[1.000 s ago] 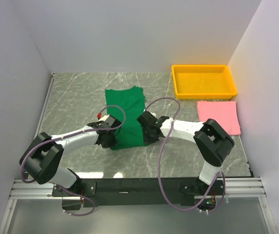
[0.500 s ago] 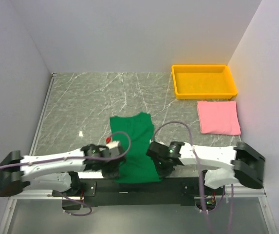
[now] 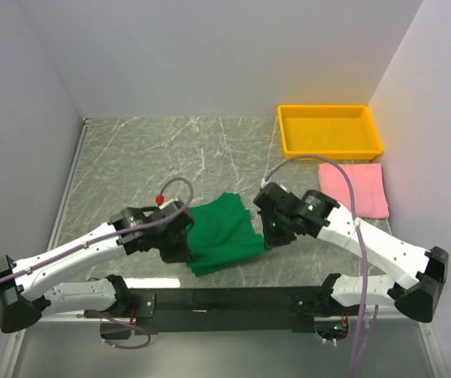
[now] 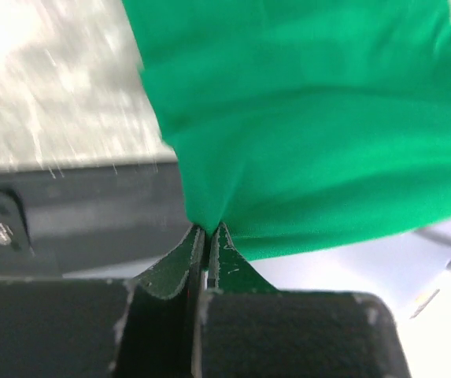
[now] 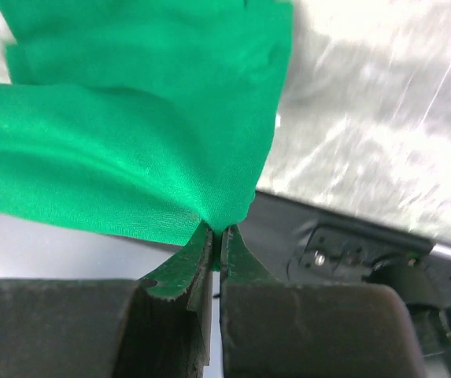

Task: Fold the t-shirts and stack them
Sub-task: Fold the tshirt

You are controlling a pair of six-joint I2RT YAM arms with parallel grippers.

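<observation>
Grey marble table [image 3: 131, 157]. The dark green t-shirt [image 3: 223, 232] is bunched near the front edge, seemingly lifted. The pink t-shirt [image 3: 354, 189] lies folded at right, beside the wall. The left gripper [image 4: 207, 234] and right gripper [image 5: 218, 232] each pinch green cloth.

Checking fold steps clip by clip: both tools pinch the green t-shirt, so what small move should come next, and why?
Probably carry both pinched edges a little farther from the bases and lower them onto the cloth. The left tool and right tool are each shut on the green t-shirt, which hangs bunched with its far part on the table, so the fold looks unfinished.
</observation>
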